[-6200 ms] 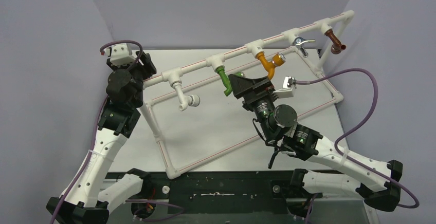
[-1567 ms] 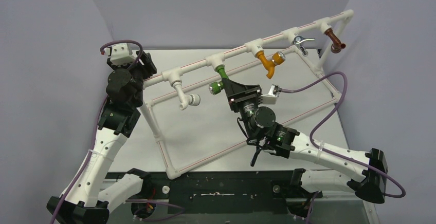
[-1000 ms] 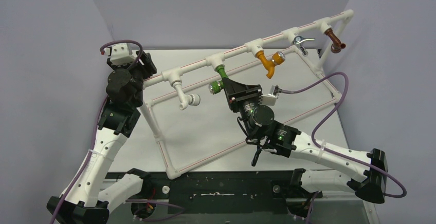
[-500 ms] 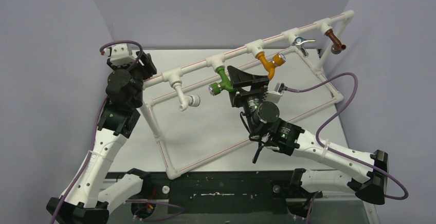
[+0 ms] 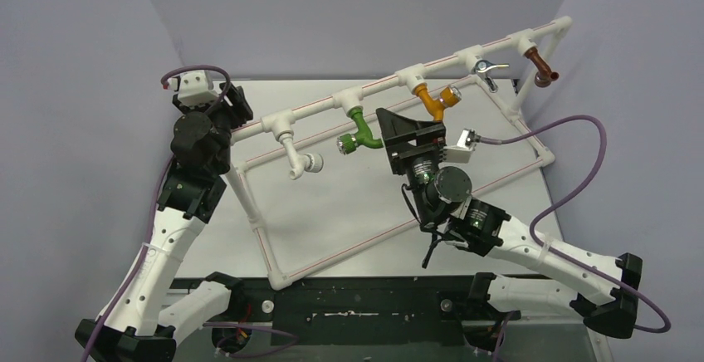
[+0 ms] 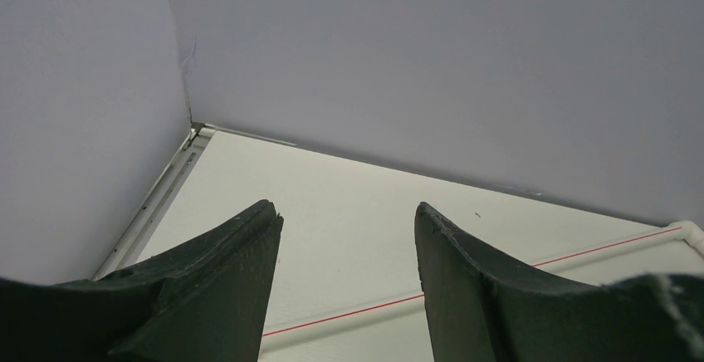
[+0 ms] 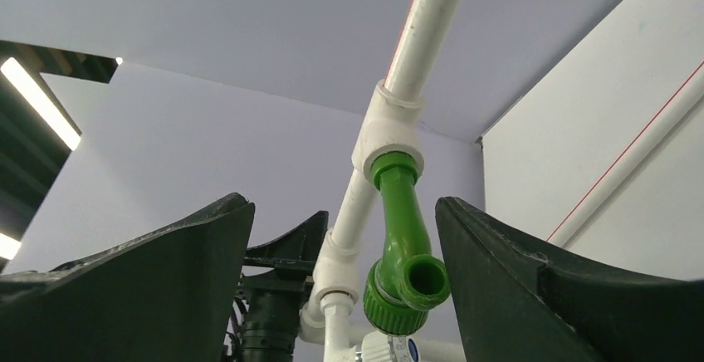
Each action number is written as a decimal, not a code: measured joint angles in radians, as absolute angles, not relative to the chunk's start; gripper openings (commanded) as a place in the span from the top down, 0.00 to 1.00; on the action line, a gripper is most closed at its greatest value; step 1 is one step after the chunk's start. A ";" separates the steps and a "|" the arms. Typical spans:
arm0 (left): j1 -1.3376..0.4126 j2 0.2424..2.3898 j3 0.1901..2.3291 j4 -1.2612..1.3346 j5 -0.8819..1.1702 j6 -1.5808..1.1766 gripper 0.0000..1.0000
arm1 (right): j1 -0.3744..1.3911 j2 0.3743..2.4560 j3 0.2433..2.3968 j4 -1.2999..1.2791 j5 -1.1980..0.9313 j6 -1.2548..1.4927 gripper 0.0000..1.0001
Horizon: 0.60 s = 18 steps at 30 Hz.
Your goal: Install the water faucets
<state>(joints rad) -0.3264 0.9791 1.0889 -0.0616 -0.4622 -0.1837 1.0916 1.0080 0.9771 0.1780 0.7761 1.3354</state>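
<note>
The green tap hangs from a tee of the raised white pipe, its silvery knob pointing left. In the right wrist view the green tap sits in its white socket, its open spout end facing me. My right gripper is open, just right of the tap and apart from it; in its wrist view the tap stands between the spread jaws without touching either. My left gripper is open and empty at the frame's far left end; its wrist view shows only walls, table and a pipe.
A white tap, an orange-yellow tap, a silvery valve and a brown tap also hang from the pipe. The white pipe frame lies across the table. Purple walls enclose three sides.
My right gripper turned the green tap, bringing its knob round to the left, then opened and drew back to the right. The left arm has not moved.
</note>
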 measured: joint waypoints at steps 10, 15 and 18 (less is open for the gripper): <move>-0.326 0.979 1.089 -0.062 -0.462 -0.183 0.42 | 1.092 0.911 0.942 0.359 0.596 0.685 0.18; -0.326 0.979 1.089 -0.062 -0.463 -0.183 0.42 | 1.092 0.915 0.968 0.321 0.422 0.364 0.18; -0.326 0.979 1.089 -0.062 -0.462 -0.183 0.42 | 1.092 0.939 1.029 0.243 0.338 0.164 0.19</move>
<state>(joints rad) -0.3264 0.9794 1.0889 -0.0620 -0.4622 -0.1833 1.0916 0.9394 1.0294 0.2432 0.3378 0.1638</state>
